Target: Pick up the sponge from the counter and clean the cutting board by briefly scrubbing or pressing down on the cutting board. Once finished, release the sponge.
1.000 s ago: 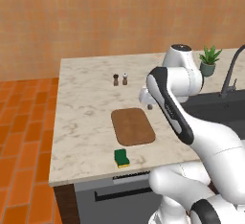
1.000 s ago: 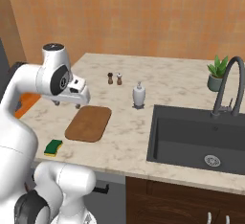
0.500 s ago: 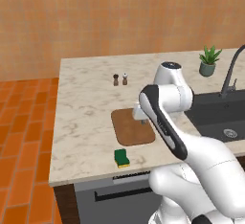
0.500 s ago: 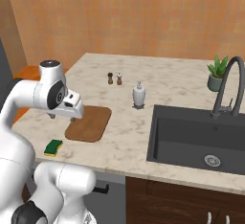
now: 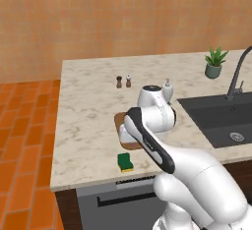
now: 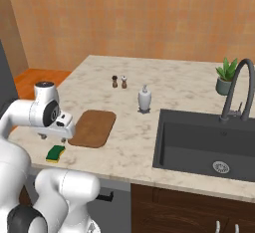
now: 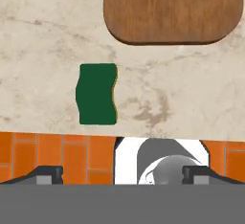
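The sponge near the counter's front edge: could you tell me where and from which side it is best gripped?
Come straight down on the sponge and close on its two long sides at mid-length. It lies flat, green side up, apart from the board, so those narrow sides are likely free.

sponge (image 6: 56, 153) flat on counter (image 6: 134, 142) near front edge, just left of cutting board (image 6: 93, 128), not touching; gripper (image 6: 52, 136) above sponge, holding nothing; soap dispenser (image 6: 144, 99) between board and sink (image 6: 209, 145); two shakers (image 6: 119, 81) further back

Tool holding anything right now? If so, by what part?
Nothing is held. The tool is open above the counter, and the sponge lies free on it, short of the board.
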### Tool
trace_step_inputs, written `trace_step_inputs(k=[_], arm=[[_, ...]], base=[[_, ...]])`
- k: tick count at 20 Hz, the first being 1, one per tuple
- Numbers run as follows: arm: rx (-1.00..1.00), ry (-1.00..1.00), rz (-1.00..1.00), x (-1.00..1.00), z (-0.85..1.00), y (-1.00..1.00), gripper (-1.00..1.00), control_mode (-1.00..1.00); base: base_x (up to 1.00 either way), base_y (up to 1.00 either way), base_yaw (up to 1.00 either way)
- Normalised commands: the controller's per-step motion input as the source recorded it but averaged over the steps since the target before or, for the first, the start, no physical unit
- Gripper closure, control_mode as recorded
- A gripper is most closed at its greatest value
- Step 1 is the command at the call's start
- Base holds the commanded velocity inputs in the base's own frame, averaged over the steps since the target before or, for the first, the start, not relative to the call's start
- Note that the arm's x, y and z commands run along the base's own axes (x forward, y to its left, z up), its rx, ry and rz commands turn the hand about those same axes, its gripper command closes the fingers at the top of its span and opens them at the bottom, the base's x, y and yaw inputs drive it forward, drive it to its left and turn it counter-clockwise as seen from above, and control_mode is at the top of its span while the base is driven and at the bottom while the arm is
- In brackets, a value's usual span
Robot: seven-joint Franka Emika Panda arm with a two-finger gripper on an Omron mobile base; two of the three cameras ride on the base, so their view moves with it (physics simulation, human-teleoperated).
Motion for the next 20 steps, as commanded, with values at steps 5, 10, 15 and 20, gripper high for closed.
trace_step_inputs(k=[5,10,15,20], arm=[[-0.05,0.09,0.04,0.0,-0.52,0.46,-1.0,-1.0],[-0.08,0.0,0.02,0.04,-0.32,0.19,-1.0,-1.0],[-0.05,0.0,0.02,0.04,-0.4,0.0,-1.0,-1.0],[0.0,0.01,0.02,0.32,-0.2,0.0,-1.0,-1.0]], base=[[0.0,0.0,0.0],[0.0,0.0,0.0],[0.0,0.0,0.0],[0.0,0.0,0.0]])
